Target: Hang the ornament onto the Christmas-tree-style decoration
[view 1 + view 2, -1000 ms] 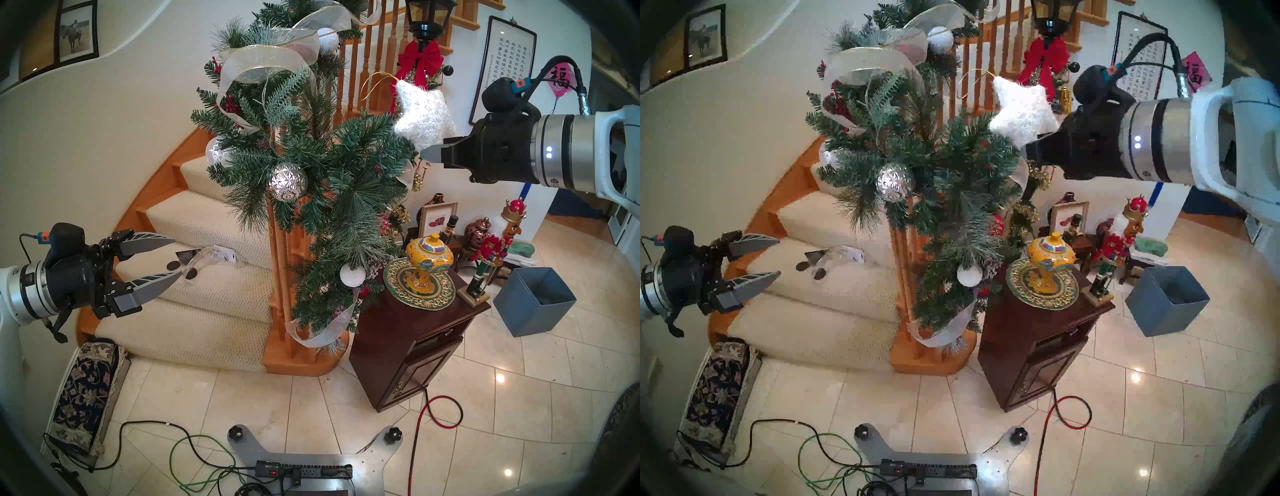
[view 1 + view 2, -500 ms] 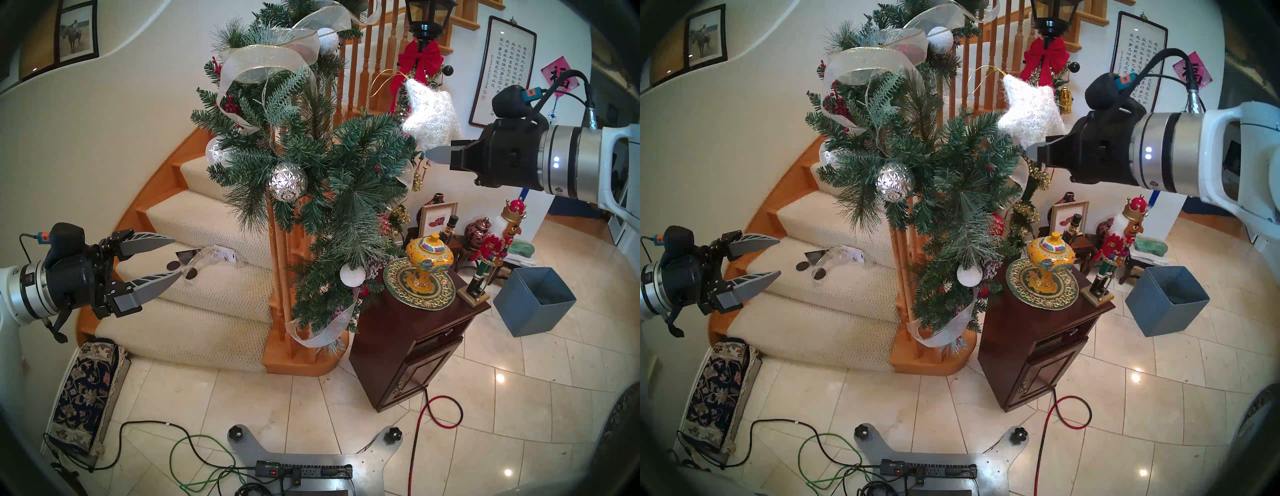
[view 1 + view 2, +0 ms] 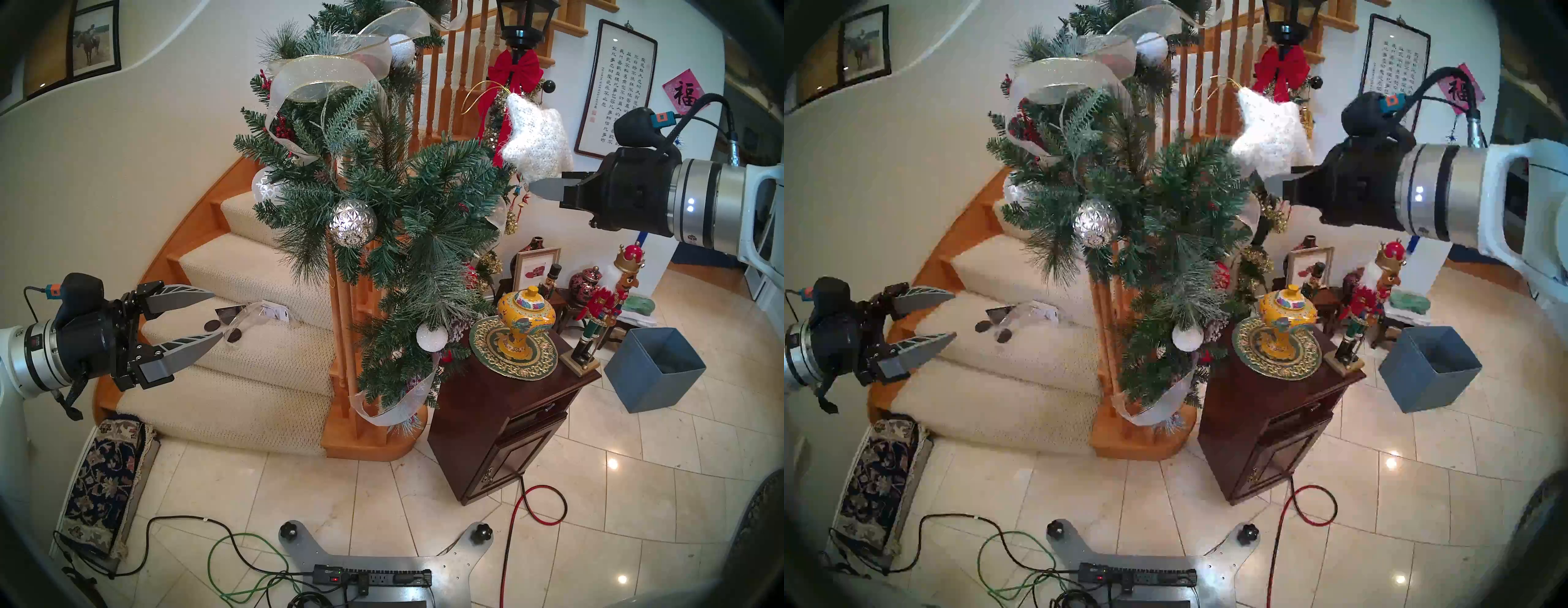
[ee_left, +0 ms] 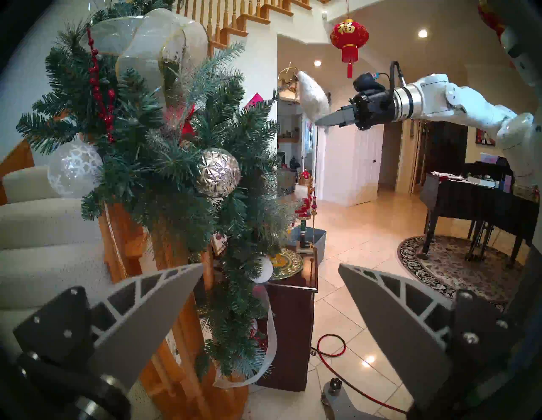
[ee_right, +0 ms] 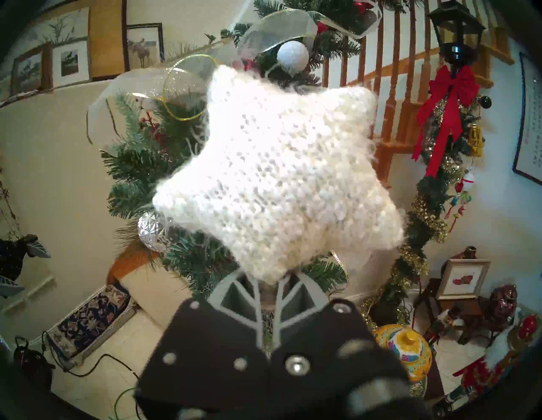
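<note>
Star hangs clear beside garland's edge.

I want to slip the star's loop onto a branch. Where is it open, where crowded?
Open: the outer branch tips below the star held in the right pincer. Crowded: around the ribbon and silver ball.

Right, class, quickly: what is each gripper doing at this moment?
Left gripper: open, holding nothing.
Right gripper: shut on one point of the white star ornament, beside the garland.
</note>
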`<state>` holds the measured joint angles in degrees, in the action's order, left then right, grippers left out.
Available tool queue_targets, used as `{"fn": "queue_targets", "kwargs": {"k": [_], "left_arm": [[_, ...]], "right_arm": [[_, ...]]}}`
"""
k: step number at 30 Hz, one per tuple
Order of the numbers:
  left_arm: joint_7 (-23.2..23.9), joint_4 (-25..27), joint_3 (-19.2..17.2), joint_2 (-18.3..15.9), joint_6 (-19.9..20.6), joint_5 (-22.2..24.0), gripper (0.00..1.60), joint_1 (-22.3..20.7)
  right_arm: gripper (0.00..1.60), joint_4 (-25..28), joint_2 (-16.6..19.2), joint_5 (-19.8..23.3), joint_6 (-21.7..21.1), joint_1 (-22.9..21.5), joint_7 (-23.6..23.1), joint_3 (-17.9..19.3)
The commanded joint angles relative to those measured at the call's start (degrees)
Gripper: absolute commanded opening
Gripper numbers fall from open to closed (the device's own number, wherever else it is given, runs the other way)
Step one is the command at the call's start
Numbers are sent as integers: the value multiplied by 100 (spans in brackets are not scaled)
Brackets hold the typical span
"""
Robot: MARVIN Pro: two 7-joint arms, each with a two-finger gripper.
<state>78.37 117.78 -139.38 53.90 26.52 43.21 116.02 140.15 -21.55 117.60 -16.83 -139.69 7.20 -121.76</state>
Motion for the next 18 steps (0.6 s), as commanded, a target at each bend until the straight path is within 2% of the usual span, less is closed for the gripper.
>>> {"fn": "queue_targets", "kwargs": {"k": [1,18], "left_arm": [[0,14,-7,10,0,10,160,-4],[0,14,-7,10,0,10,160,-4]], "right_arm": [[0,-15,-31,-57,110,-116,-72,30],[0,-15,592,-124,-212,269,344,420]]}}
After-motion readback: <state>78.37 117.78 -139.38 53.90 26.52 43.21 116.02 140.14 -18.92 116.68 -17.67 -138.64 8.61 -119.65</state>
